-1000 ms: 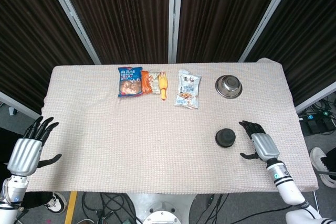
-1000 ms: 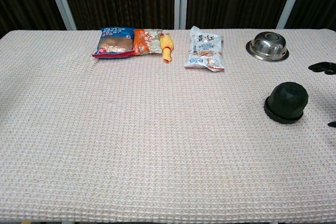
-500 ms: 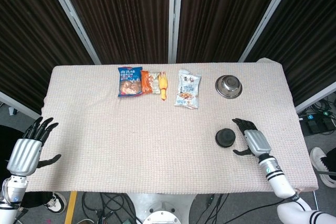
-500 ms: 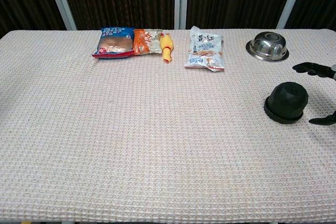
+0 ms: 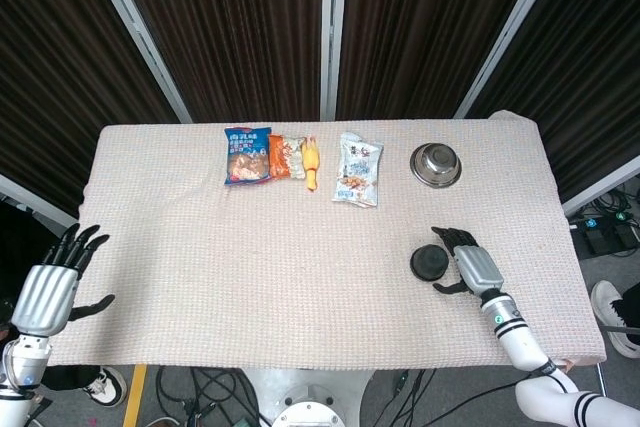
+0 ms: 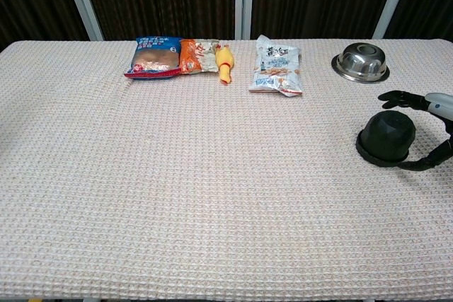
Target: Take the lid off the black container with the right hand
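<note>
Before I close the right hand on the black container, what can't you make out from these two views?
- Lid seam on the black round container: too small and dark in both views to tell lid from base.
- Right hand: cut off by the right edge in the chest view; whether its fingers touch the container is unclear.
- Left hand: outside the chest view.
- Snack packet print: too small to read.

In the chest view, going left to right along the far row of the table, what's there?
Blue snack bag → orange snack packet → yellow rubber chicken toy → white snack packet → steel bowl. The black container sits nearer, below the bowl, with the right hand spread around its right side.
</note>
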{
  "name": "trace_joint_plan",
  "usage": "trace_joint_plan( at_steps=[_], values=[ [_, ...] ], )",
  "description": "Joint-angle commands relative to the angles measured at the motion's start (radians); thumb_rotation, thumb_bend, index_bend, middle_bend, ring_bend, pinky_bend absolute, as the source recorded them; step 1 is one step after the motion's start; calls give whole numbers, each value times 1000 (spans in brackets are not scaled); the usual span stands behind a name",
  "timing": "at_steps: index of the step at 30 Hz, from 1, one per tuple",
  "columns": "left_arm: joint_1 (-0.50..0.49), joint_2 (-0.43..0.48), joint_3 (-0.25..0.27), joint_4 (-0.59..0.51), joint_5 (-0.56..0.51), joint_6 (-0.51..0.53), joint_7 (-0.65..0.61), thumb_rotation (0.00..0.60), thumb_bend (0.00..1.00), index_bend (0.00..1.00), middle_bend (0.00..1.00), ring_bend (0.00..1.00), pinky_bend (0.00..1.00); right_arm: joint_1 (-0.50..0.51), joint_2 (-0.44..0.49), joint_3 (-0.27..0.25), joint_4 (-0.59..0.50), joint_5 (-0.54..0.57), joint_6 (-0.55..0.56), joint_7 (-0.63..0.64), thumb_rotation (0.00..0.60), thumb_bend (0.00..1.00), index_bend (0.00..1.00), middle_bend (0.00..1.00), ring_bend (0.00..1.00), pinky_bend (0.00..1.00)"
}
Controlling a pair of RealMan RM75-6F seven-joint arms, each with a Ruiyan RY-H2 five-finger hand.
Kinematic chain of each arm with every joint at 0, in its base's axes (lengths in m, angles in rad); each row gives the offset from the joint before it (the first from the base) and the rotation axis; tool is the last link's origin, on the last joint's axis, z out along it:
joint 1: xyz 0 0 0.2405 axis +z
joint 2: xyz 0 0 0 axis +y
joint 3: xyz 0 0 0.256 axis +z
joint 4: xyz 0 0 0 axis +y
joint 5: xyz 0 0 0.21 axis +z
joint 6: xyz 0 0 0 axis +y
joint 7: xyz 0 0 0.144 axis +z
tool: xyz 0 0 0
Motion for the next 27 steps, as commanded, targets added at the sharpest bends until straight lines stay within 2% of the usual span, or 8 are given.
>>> trace_joint_plan(
  at_steps=[1,27],
  values=[
    [0,-1,-1,4,-1,0,-4,600,86,151,82,0,169,5,-7,1,5,4,-8,2,600,72,0,99,0,0],
    [3,-2,0,23,-4,1,-26,600,86,151,83,0,169,26,-51,4,36,29,-23,-18,600,84,0,190,0,0]
  ],
)
